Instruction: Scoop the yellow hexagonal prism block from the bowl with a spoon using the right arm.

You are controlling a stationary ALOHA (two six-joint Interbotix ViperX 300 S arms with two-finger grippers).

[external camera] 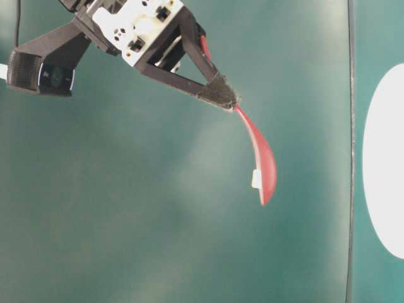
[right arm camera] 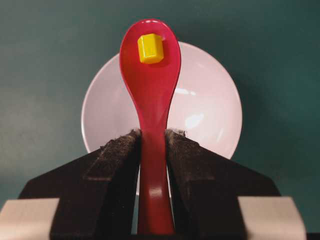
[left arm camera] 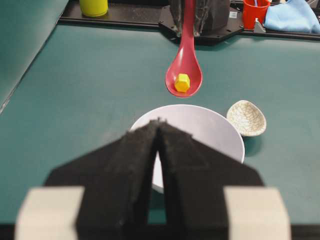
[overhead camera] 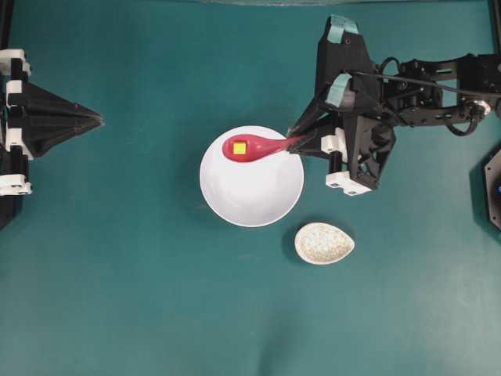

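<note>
At far left of the overhead view, the left gripper [overhead camera: 100, 120] rests with fingers pressed together. At center, the yellow hexagonal prism block [overhead camera: 239, 147] sits in the spoon [overhead camera: 254, 148], lifted above the bowl [overhead camera: 252, 196]. The right gripper [overhead camera: 296, 144] pinches its handle.

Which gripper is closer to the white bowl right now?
Right. The right gripper holds the spoon at the bowl's upper right rim; the left gripper sits shut, far off to its left.
</note>
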